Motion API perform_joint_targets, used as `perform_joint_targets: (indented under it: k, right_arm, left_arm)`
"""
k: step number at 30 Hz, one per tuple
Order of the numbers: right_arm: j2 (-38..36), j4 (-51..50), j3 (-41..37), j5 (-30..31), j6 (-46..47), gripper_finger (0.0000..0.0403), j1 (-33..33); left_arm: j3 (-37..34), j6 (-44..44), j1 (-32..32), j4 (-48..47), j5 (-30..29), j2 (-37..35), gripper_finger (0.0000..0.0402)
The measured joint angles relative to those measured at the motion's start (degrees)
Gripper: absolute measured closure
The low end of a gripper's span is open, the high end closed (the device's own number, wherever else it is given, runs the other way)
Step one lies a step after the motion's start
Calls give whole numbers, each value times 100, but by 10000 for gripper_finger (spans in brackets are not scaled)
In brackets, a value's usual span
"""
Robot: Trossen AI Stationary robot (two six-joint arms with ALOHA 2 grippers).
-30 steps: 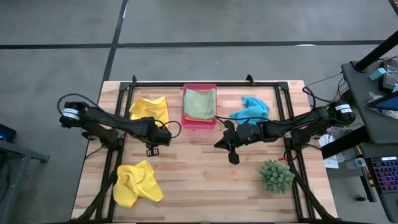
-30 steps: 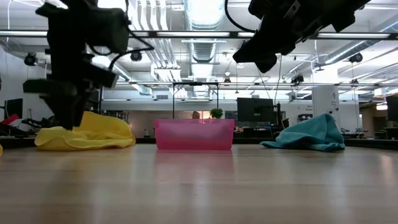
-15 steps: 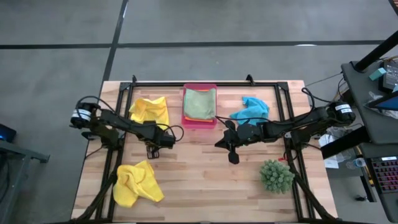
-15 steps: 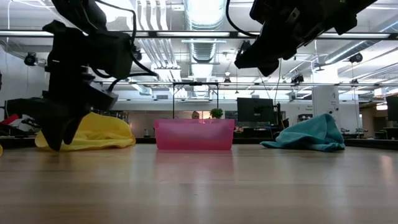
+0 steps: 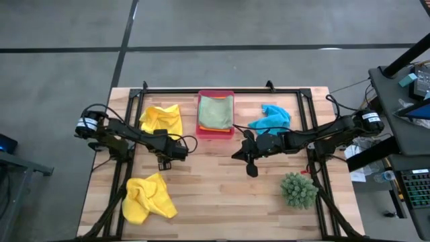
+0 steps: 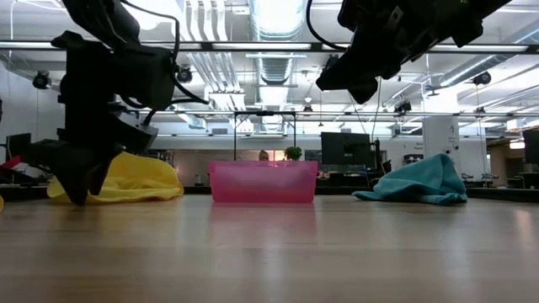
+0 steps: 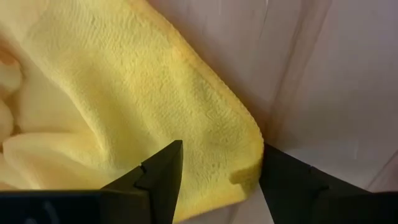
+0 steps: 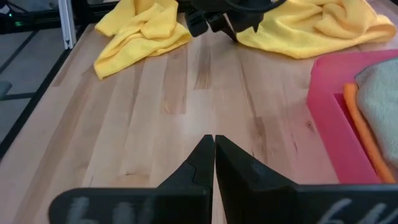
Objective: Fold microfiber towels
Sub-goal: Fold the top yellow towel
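Observation:
A yellow towel lies crumpled at the far left, and a second yellow towel at the near left. My left gripper is low over the table at the far yellow towel's near corner, open, with one finger on either side of that corner. My right gripper is shut and empty above the table's middle. A turquoise towel lies heaped at the far right. A folded light green towel lies in the pink tray on an orange one. My left gripper comes at the far yellow towel's corner from above, slanting, with its open fingers astride the corner. The towel lies crumpled on the table. I cannot tell whether the fingers touch the cloth.
A spiky green plant stands at the near right. The pink tray stands at the far middle between the towels. Black frame rails run along the far edge and both sides. Bare wood shows at the near middle.
My left gripper has gone down toward the table and tilted a little, coming to the far yellow towel's near corner. It stays open. The towels have not moved.

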Motion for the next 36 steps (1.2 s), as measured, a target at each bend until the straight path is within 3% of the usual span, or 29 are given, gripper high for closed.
perform_joint_targets:
  k: [5,10,22,36]
  right_arm:
    - [0,34,0,2,3,394,0]
    - [0,44,-2,2,-22,394,0]
    - [351,416,-7,452,-87,378,0]
    - [1984,2461,466,645,-457,219,-2]
  left_arm:
    - [-76,59,-9,105,-29,-16,266]
    - [-20,118,-37,104,-29,-36,386]
    - [1116,-187,-551,-535,114,-1018,401]
    - [2240,-634,-1208,-166,247,-1532,401]
